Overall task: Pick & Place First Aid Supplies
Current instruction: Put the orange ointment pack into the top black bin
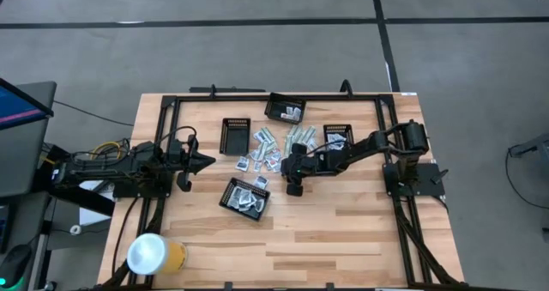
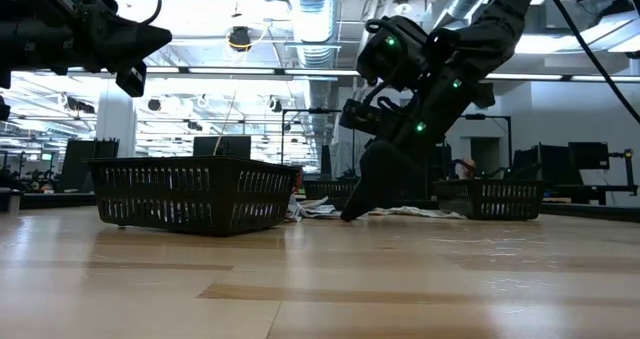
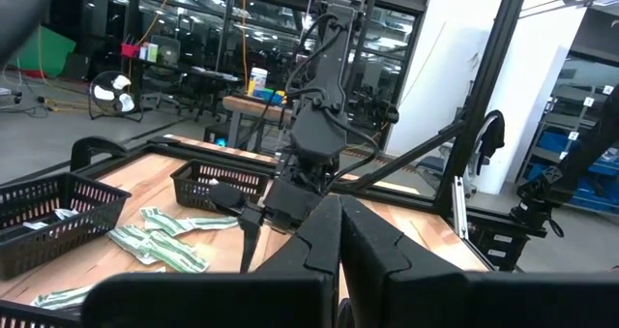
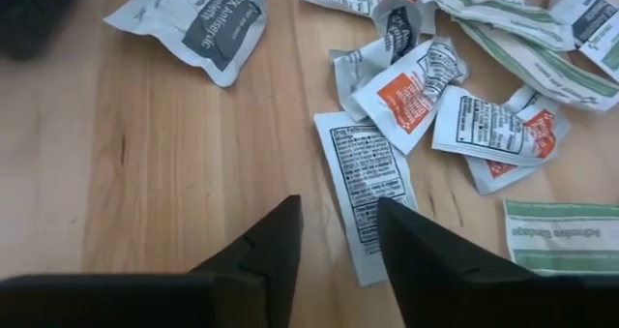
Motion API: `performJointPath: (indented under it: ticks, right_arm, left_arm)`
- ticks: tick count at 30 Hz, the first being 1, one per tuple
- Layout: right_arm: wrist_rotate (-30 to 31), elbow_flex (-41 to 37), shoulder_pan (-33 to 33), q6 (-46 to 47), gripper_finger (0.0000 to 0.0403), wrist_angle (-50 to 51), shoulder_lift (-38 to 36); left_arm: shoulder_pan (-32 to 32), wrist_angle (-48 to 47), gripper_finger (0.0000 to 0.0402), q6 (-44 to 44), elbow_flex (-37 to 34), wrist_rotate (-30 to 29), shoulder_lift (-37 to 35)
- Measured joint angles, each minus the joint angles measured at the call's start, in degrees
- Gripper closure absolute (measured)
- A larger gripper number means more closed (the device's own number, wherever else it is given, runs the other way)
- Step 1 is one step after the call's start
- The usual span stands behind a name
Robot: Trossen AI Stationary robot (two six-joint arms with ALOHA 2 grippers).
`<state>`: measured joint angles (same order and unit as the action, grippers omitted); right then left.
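The first aid supplies, small flat white sachets (image 4: 366,188) with black print and orange or dark marks plus slim pale green-and-white strips (image 1: 300,137), lie mostly in a loose heap on the bare wood near the middle of the butcher-block table (image 1: 343,239), toward its far edge. Four black mesh trays ring the heap; the one nearest the front (image 1: 244,197) and the one at the far edge (image 1: 286,110) already hold a few packets, so the sorting looks started but largely unfinished. The right gripper (image 4: 336,233) hangs low over the heap's edge, fingers parted and holding nothing, one printed sachet just beside a fingertip. The left gripper (image 1: 202,163) waits clenched and empty near the left edge.
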<state>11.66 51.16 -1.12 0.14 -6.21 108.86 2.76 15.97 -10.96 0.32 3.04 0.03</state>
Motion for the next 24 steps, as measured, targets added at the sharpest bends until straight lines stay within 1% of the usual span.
performJointPath:
  ticks: [7, 10, 16, 20, 24]
  right_arm:
    - [-0.91, 0.05, -0.31, -0.02, 0.0356, 2.5, 0.02]
    - [-2.51, 0.04, -0.35, 0.16, 0.0392, 2.94, 0.04]
    - [-3.96, -0.17, -0.47, 2.3, 0.04, 6.33, -2.16]
    - [-4.11, -0.67, -0.49, 2.29, 0.0401, 11.44, -6.03]
    - [-4.06, -0.47, -0.66, 1.21, 0.0402, 13.23, -11.76]
  left_arm:
    - [0.0, 0.0, 0.0394, 0.0, 0.0, -0.01, -0.02]
    - [0.0, 0.0, 0.0394, 0.0, 0.0, -0.02, -0.02]
    - [0.0, 0.0, 0.0394, 0.0, 0.0, -0.01, -0.02]
    - [0.0, 0.0, 0.0394, 0.0, 0.0, -0.02, -0.02]
    - [-0.02, 0.0, 0.0394, 0.0, 0.0, -0.02, -0.02]
